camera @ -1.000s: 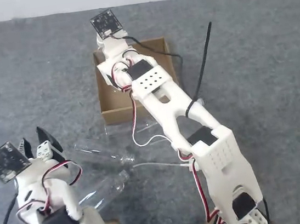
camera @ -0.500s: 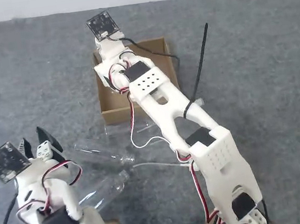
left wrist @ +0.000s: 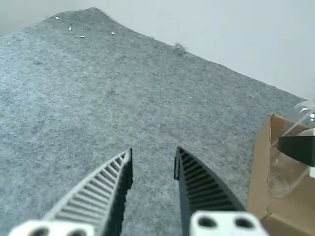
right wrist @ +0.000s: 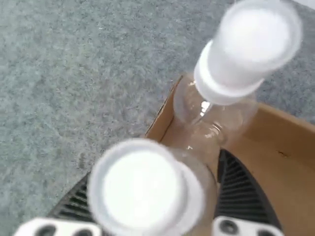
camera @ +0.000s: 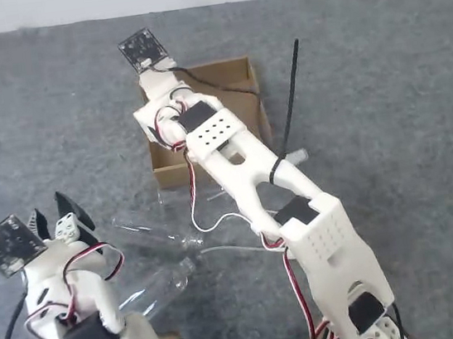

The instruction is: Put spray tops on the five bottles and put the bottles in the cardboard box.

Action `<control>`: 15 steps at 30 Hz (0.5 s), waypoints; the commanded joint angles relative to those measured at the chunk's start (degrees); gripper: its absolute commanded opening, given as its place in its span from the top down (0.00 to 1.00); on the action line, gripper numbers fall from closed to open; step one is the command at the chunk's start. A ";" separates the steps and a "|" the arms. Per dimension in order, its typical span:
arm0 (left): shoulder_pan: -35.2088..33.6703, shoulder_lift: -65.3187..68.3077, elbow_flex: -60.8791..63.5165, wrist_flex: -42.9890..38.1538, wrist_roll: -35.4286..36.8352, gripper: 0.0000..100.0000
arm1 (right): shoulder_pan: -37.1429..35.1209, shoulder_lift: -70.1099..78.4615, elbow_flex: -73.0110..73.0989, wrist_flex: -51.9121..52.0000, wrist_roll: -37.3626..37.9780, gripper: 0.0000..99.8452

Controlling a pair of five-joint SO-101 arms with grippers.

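Grey carpet (camera: pixel 381 74) covers the table. The right arm (camera: pixel 246 163) stretches over the cardboard box (camera: pixel 238 69), and the left arm (camera: pixel 49 281) sits near the front edge. Two clear bottles (camera: pixel 155 229) lie on the carpet between the arms. One capped bottle (right wrist: pixel 231 64) stands inside the box. The right gripper (right wrist: pixel 157 196) opens around a second capped bottle (right wrist: pixel 142 189) by the box's rim. The left gripper (left wrist: pixel 152 157) hangs over bare carpet, its fingers spread.

From above, my right arm (camera: pixel 242 159) covers most of the cardboard box (camera: pixel 234 70) at 12 o'clock, hiding its contents. The clear bottles (camera: pixel 147 230) at 7 o'clock are too faint to count reliably.
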 commanded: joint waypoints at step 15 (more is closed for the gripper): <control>0.00 -0.79 -1.63 -1.58 0.35 0.87 | -0.22 -2.15 -3.16 4.88 -0.53 0.67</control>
